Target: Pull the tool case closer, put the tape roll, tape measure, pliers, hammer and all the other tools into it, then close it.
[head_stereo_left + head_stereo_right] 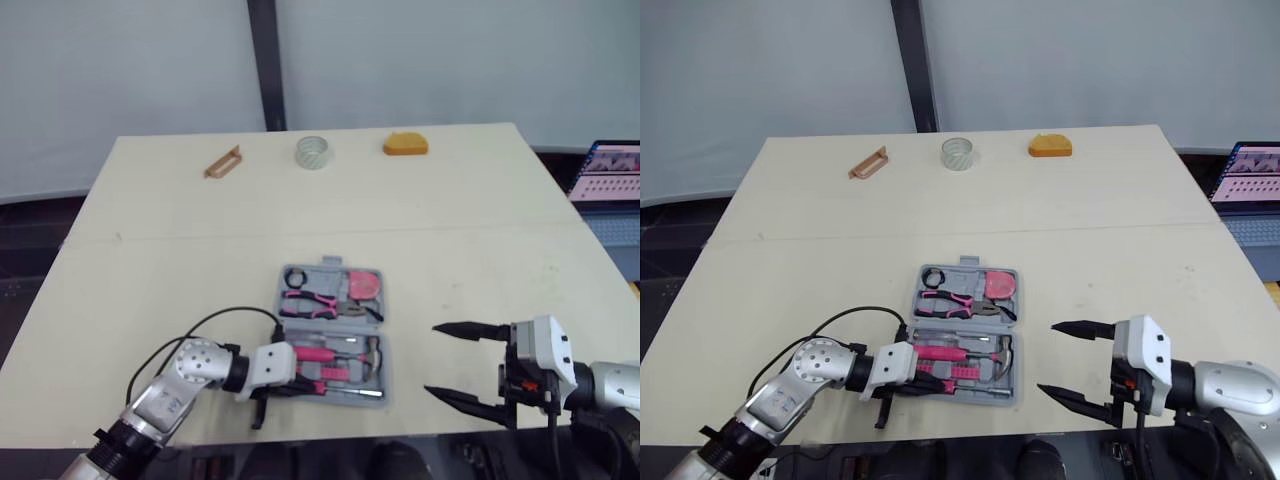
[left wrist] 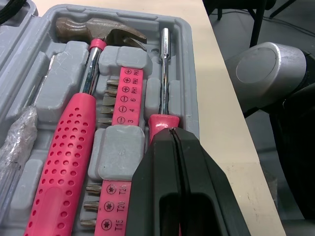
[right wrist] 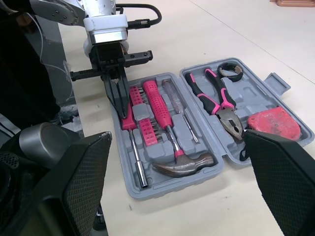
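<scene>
The grey tool case (image 1: pixel 384 372) lies open near the table's front edge. Its lid half holds pink-handled pliers (image 3: pixel 219 98), a red tape measure (image 3: pixel 273 123) and a black tape roll (image 3: pixel 230 71). The near half holds a pink-handled hammer (image 2: pixel 64 157), a bit strip and a pink-handled screwdriver (image 2: pixel 164 73). My left gripper (image 2: pixel 172 132) is shut, its tip resting over the screwdriver's handle, with nothing between the fingers. My right gripper (image 1: pixel 432 358) stands open just right of the case, holding nothing.
At the table's far edge lie a wooden piece (image 1: pixel 223 162), a clear tape roll (image 1: pixel 313 152) and an orange object (image 1: pixel 405 145). A laptop (image 1: pixel 610 172) sits off the table's right side. A black cable (image 1: pixel 200 325) loops by my left arm.
</scene>
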{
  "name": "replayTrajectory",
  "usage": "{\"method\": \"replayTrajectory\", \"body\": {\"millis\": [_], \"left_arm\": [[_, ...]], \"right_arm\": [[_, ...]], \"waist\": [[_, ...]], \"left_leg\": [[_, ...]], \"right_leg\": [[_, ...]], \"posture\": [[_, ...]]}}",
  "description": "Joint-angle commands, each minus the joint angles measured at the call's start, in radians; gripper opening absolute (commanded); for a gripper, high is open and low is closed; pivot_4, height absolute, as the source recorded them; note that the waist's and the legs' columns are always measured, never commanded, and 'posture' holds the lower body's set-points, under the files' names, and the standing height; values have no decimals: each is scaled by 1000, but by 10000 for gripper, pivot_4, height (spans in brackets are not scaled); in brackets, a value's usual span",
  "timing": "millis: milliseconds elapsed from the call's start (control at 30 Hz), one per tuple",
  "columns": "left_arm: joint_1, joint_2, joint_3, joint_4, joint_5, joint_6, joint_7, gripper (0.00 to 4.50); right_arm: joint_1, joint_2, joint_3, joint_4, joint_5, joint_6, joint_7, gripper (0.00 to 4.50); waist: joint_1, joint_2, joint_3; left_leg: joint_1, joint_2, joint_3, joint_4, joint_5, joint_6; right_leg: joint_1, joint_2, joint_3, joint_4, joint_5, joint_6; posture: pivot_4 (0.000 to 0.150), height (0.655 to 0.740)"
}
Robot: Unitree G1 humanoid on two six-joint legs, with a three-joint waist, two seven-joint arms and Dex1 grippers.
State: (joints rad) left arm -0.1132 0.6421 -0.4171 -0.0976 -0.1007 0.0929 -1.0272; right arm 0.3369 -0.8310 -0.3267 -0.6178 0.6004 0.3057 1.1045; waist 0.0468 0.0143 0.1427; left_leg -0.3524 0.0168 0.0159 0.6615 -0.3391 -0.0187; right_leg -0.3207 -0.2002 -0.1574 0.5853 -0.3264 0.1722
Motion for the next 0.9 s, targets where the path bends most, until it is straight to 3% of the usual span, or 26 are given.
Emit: {"method": "replayTrajectory", "body": {"millis": [33, 300, 433, 500, 567, 767, 900], "left_arm": [[76, 0, -20, 72, 13, 109, 7, 413], [160, 2, 374, -240, -370, 278, 60, 413], [241, 46, 510, -306, -420, 309, 69, 413], [309, 52, 602, -325, -444, 302, 80, 5378], [393, 66, 668, -333, -435, 270, 60, 13073], [574, 43, 846, -279, -433, 186, 39, 43931], [639, 6, 899, -246, -433, 150, 46, 44580]], "right_arm": [[-7, -8, -6, -18, 3, -8, 0, 45000], [-12, -19, 11, -17, -17, 99, -83, 45000], [-25, -35, 49, -21, -39, 173, -132, 45000], [-28, -39, 69, -18, -45, 194, -141, 45000], [-32, -31, 81, -13, -33, 210, -142, 45000], [-41, -18, 112, 6, -33, 240, -149, 45000], [-34, -8, 120, 13, -45, 242, -160, 45000]], "waist": [[0, 0, 0], [-13, -7, 19], [-17, -6, 20], [-23, -6, 22], [-26, -8, 24], [-15, -13, 28], [-13, -13, 29]], "left_leg": [[0, 0, 0, 0, 0, 0], [-3, 2, -2, 2, 0, 0], [-4, 1, -2, 2, -1, -1], [-4, 1, -2, 1, -1, 0], [-4, 2, -1, 0, -1, -1], [-4, 2, -1, 1, -2, -1], [-6, 2, -1, 2, -2, -1]], "right_leg": [[0, 0, 0, 0, 0, 0], [-2, 1, -1, 2, 0, 0], [-2, 1, -1, 0, 0, 0], [-2, 1, -1, -1, 0, 0], [-3, 1, 0, -1, 0, 0], [-3, 2, -1, -1, 0, -1], [-4, 2, -1, -1, 0, -1]], "posture": [[1500, 7400], [1500, 7400], [1500, 7400], [1500, 7400], [1500, 7400], [1500, 7400], [1500, 7400]]}}
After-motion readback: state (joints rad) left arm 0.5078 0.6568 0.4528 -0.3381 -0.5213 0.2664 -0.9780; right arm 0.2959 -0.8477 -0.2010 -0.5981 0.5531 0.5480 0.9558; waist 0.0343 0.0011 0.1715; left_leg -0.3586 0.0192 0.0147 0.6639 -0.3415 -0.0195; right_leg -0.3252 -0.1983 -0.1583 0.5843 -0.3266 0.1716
